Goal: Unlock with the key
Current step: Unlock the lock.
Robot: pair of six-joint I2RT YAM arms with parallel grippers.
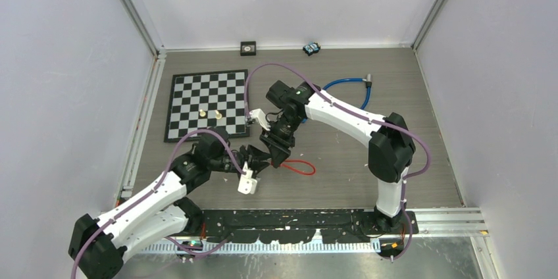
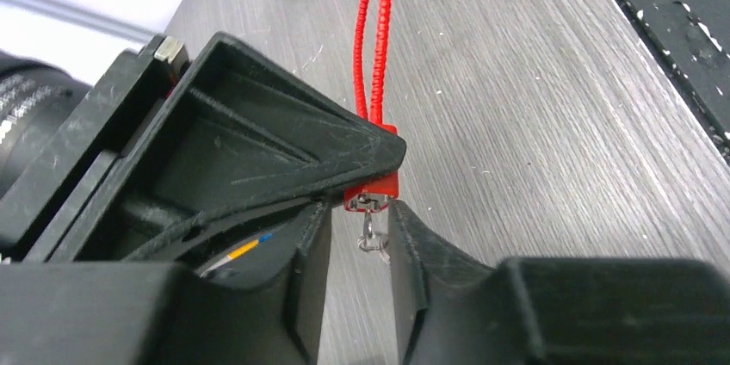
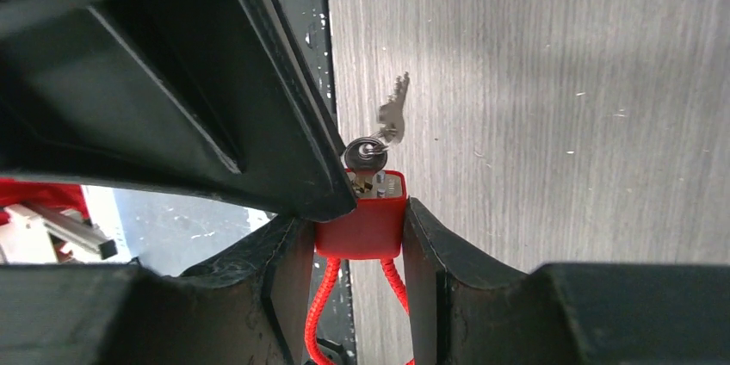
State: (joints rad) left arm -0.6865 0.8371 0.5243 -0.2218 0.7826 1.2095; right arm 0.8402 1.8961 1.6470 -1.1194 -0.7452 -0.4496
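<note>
- I can read no text, brand or number in any view.
- The red padlock [image 3: 360, 225] shows me a plain face.
- The small black box [image 1: 248, 47] and the blue item [image 1: 311, 48] are too small for me to read.

I hold the small red lock [image 3: 360, 231] by its sides in my right gripper [image 3: 358, 210], a silver key [image 3: 366, 157] in its end, its red cable loop [image 2: 372, 38] behind.

On my feed I see a chessboard [image 1: 197, 91] carrying two pale pieces [image 1: 202, 114], and a blue hose [image 1: 345, 81] beyond.
</note>
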